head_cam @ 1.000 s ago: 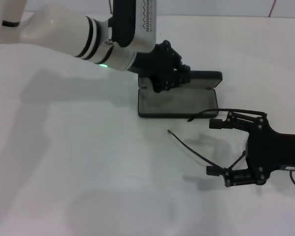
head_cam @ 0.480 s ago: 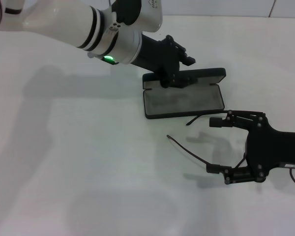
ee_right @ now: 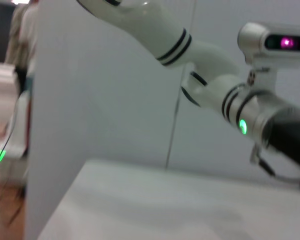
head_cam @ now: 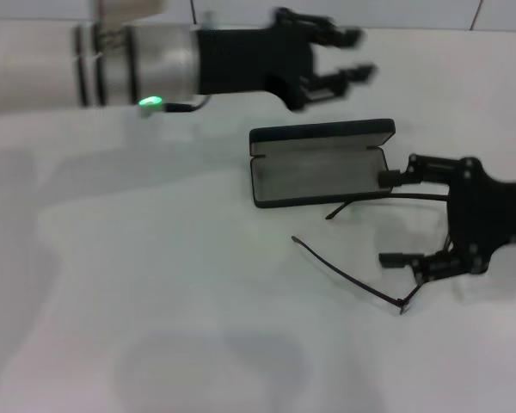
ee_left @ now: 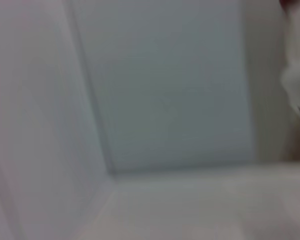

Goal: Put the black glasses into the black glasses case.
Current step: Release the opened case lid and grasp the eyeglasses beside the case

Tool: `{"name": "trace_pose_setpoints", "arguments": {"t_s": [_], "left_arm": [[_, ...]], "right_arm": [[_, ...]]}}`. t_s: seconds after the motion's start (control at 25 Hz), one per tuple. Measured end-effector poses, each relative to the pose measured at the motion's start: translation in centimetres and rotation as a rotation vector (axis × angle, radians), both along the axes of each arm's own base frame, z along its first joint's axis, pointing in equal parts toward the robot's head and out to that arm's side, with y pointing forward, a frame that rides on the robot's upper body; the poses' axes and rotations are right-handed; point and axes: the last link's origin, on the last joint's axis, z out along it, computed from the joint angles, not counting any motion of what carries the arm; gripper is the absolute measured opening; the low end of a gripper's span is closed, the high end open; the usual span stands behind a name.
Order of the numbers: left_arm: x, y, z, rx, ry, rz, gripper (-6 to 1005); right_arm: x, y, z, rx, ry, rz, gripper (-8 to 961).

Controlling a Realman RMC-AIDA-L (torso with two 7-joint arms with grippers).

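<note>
Case (head_cam: pixel 318 172) open, holding nothing; glasses (head_cam: pixel 361 258) beside it, below right gripper (head_cam: pixel 396 219) wide fingers; left gripper (head_cam: pixel 357 56) spread.

The head camera looks forward and down at the white table (head_cam: pixel 155 284) from fairly close above. The left wrist camera faces a bare wall corner, across the table. The right wrist camera looks across the table's far edge at the left arm (ee_right: pixel 225 95), which the head view shares.
</note>
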Motion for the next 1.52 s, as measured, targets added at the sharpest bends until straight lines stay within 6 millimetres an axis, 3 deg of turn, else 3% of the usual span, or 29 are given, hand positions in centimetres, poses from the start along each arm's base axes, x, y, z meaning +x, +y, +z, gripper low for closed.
{"name": "trace_pose_setpoints", "arguments": {"t_s": [0.28, 0.44, 0.6, 0.8, 1.04, 1.2, 1.52], "left_arm": [[-8.5, -3.4, 2.1, 0.267, -0.395, 0.369, 445], [-10.9, -5.4, 2.0, 0.332, -0.5, 0.484, 443], [-11.9, -6.2, 2.0, 0.328, -0.518, 0.531, 444], [-12.6, -6.5, 1.7, 0.326, -0.514, 0.572, 445], [-12.7, -6.1, 0.9, 0.312, -0.502, 0.627, 531], [-12.6, -5.8, 0.6, 0.316, -0.481, 0.629, 702], [-12.1, -5.4, 0.1, 0.318, -0.468, 0.623, 811]], "right_arm": [[-4.2, 2.5, 3.1, -0.022, -0.525, 0.188, 872], [-5.8, 2.7, 3.4, -0.084, -0.788, 0.239, 872], [-7.0, 3.0, 1.5, -0.123, -1.009, 0.304, 872], [-7.4, 3.5, -1.1, -0.082, -1.124, 0.395, 872], [-7.3, 3.7, -3.5, -0.06, -1.191, 0.474, 866], [-7.1, 3.7, -5.1, -0.055, -1.217, 0.521, 862], [-6.4, 3.7, -6.4, -0.081, -1.243, 0.541, 700]]}}
